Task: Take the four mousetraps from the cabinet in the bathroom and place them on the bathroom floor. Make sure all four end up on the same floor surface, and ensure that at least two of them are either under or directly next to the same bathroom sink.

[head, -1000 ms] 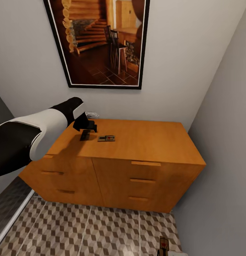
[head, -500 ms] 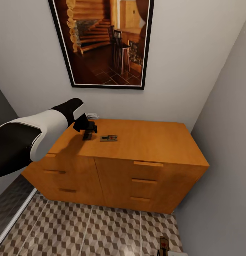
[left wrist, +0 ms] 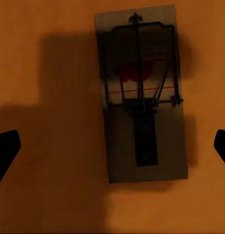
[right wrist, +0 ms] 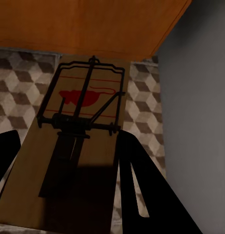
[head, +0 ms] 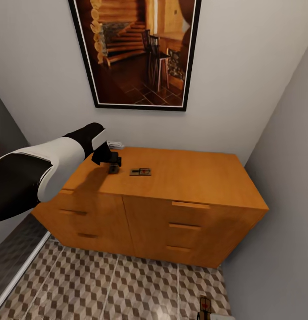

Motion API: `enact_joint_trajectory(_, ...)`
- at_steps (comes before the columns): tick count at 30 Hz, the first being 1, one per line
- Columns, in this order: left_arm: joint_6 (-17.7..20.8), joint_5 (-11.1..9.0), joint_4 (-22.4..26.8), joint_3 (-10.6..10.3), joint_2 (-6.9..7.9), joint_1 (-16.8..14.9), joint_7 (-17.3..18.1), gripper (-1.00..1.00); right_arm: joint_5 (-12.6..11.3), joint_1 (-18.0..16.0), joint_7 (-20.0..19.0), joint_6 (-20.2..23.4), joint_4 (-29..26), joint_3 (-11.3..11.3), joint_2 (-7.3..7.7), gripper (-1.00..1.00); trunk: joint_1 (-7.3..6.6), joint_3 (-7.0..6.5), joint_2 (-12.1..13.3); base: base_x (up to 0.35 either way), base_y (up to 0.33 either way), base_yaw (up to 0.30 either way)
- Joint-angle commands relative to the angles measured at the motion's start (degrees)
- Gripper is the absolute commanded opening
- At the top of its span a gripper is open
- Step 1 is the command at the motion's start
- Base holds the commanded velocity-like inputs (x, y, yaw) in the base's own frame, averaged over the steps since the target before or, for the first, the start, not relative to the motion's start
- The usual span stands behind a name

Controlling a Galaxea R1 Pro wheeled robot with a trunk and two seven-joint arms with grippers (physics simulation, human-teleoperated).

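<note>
Cabinet (head: 180, 178) against the grey wall, under a framed picture (head: 136, 49). One mousetrap (head: 140, 172) lies flat on the cabinet top, left of centre, long axis running roughly side to side along the top. In the left wrist view another mousetrap (left wrist: 141, 92) on the cabinet top lies between the two dark fingertips (left wrist: 5, 151), long axis crossing the line from one fingertip to the other, red spot toward one short end, dark tab toward the other.

Left gripper (head: 112, 166) hovers over the cabinet top just left of the first trap; jaws spread wide, touching nothing, as the wrist view shows.

Right gripper (right wrist: 64, 161) is pinching a third mousetrap (right wrist: 76, 141) across its sides, long axis running along the fingers, red-spot end pointing away from the camera. Cube-patterned bathroom floor (right wrist: 141, 102) and the cabinet front lie beyond it. In the head view this trap (head: 204, 305) shows at the bottom edge, over the floor in front of the cabinet's right half.

Against the frame one second earlier: the whole head view has shifted, so the camera moved. The left gripper has hardly moved relative to the cabinet-top traps.
</note>
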State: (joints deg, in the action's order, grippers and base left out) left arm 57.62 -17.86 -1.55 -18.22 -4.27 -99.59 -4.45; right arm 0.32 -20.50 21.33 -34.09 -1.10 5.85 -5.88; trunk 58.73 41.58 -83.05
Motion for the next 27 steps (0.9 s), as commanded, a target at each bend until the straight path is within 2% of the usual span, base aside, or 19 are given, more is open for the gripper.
enact_joint_trajectory(1, 0.03, -0.59, -0.12, -0.12, -0.03, -0.08, -0.47, 1.00, -0.17, -0.02, 0.20, -0.10, 0.04, 0.48, -0.02, -1.00, 0.00, 0.10, -0.03, 0.000, 0.000, 0.132)
enact_joint_trajectory(14, 0.03, -0.59, -0.09, -0.11, -0.12, -0.07, -0.45, 1.00, -0.16, -0.03, 0.20, -0.15, 0.04, 0.48, -0.01, -1.00, 0.00, 0.26, -0.03, 0.000, -0.001, 0.036)
enact_joint_trajectory(27, 0.03, -0.59, -0.12, -0.06, -0.12, 0.01, -0.46, 1.00, -0.17, -0.03, 0.20, -0.07, 0.04, 0.47, -0.01, -1.00, 0.00, 0.26, -0.03, 0.000, -0.064, 0.000)
